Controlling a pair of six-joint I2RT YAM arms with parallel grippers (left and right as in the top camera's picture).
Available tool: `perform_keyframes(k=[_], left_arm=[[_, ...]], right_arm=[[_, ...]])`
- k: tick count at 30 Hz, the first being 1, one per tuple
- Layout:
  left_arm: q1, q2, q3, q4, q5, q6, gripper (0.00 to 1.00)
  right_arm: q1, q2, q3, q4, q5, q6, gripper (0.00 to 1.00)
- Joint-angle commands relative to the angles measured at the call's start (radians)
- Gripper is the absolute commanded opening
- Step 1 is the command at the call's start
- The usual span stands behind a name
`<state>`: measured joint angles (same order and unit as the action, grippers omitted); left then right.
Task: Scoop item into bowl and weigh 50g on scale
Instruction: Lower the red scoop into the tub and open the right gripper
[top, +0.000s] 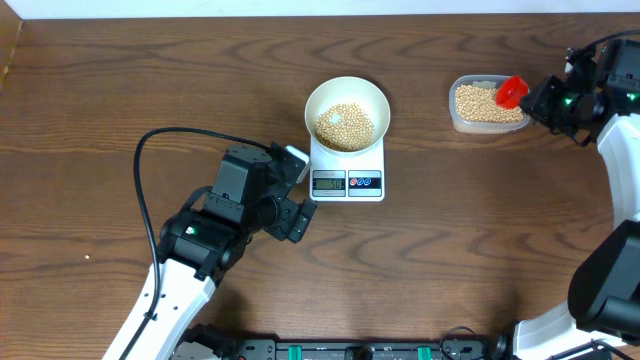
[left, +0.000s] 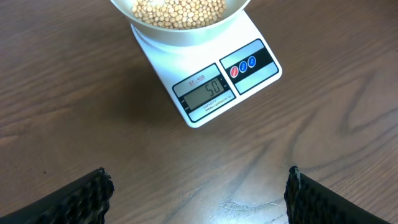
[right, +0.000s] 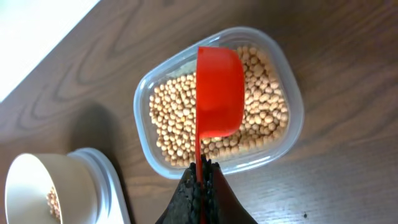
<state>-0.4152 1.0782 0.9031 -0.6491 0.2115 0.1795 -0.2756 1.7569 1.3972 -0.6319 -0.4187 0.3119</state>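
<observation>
Dark wood table (top: 450, 250): white scale (top: 347, 176) centre, clear tub (top: 480, 128) right of it

A dark wood-grain table (top: 100, 90) with a low satin sheen carries a smooth white plastic scale (top: 330, 162), its button panel glossy black, and a smooth white bowl (top: 376, 96) of matt tan beans (top: 345, 125). At two o'clock, a glossy red plastic scoop (right: 219, 93) hangs over a clear plastic tub (right: 142, 106). The left gripper (left: 198, 196) shows black, ribbed, matt pads (left: 81, 199).
</observation>
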Motion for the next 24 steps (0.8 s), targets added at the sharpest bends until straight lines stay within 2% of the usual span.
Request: perform_keyframes(k=[1,11,17,24], left_arm=[[-0.003,-0.001,-0.004,0.000,0.012,-0.006,0.91],[-0.003,-0.001,-0.004,-0.001,0.012,-0.006,0.91],[-0.003,-0.001,-0.004,0.000,0.012,-0.006,0.91],[-0.003,-0.001,-0.004,0.000,0.012,-0.006,0.91]], right_arm=[[-0.011,-0.004,-0.023,0.013,-0.022,0.089,0.02],[-0.013,-0.004,-0.071,0.012,-0.058,0.225,0.05],[-0.023,-0.004,-0.072,0.011,-0.052,0.234,0.24],[-0.036,-0.004,-0.072,-0.001,-0.051,0.234,0.36]])
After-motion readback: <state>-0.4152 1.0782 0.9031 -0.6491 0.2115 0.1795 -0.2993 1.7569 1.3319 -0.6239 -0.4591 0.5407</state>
